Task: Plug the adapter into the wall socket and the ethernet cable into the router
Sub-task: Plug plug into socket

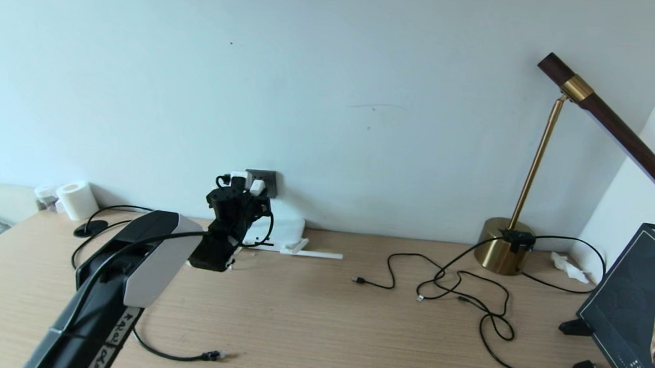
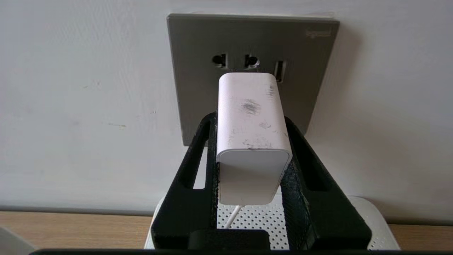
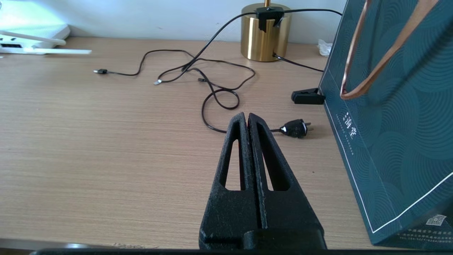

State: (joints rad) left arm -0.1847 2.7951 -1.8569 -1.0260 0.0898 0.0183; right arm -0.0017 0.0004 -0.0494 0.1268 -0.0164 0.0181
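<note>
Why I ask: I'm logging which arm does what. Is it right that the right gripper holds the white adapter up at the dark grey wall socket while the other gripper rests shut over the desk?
Wrong arm. The left gripper holds the adapter at the wall socket, as the left wrist view shows. The right gripper is the one shut over the desk.

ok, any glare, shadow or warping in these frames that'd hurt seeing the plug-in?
Left wrist view: even light, adapter and wall socket sharp, soft shadow right of the plate. Head view: wide-angle bend at the edges, left gripper small and dark. Right wrist view: router washed out by glare.
</note>
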